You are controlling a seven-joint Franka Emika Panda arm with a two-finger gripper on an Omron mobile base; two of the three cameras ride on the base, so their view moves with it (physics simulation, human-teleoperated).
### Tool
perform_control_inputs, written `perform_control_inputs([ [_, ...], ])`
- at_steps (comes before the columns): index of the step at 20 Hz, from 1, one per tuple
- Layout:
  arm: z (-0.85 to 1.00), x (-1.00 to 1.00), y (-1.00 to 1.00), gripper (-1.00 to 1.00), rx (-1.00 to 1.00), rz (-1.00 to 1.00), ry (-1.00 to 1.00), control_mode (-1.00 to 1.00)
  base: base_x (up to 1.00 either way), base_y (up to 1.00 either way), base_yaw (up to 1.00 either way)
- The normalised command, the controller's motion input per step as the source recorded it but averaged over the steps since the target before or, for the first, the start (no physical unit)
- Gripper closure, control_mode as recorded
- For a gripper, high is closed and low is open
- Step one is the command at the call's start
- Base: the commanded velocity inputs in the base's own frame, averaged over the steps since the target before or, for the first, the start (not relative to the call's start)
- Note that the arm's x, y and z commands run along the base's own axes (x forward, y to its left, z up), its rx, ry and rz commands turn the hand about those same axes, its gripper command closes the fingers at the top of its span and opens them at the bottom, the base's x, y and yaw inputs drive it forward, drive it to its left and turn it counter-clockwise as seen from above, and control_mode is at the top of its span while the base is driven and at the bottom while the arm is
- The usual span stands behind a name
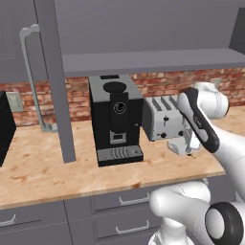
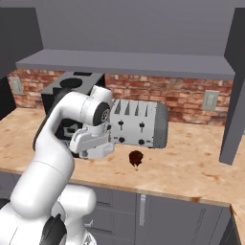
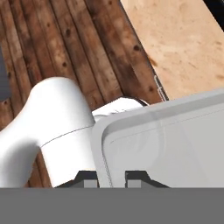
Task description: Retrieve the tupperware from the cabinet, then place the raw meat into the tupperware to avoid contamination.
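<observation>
Gripping the tupperware [image 3: 166, 144] rim, pincer [image 3: 111, 177] closed, container's orientation unclear

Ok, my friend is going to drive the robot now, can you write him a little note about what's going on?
Gripper: shut on the tupperware, pinching its rim; it hangs low over the counter in front of the toaster.
Raw meat: lying on the counter just in front of the toaster, to the right of the gripper.
Cabinet: open above the counter.
Done: tupperware is out of the cabinet.
Left: set the tupperware down, let go, pick up the meat and put it inside.
</observation>
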Motion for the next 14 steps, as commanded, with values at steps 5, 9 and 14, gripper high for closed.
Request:
perform_control_inputs([
  [5,-0.29,0.15,0.00,1.00,0.04,0.00,0.00,-1.00,0.00,0.00,0.00],
  [9,-0.21,0.25,0.00,1.00,0.01,0.00,-0.03,-1.00,0.00,0.00,0.00],
  [14,-0.21,0.27,0.00,1.00,0.00,0.00,-0.03,-1.00,0.00,0.00,0.00],
])
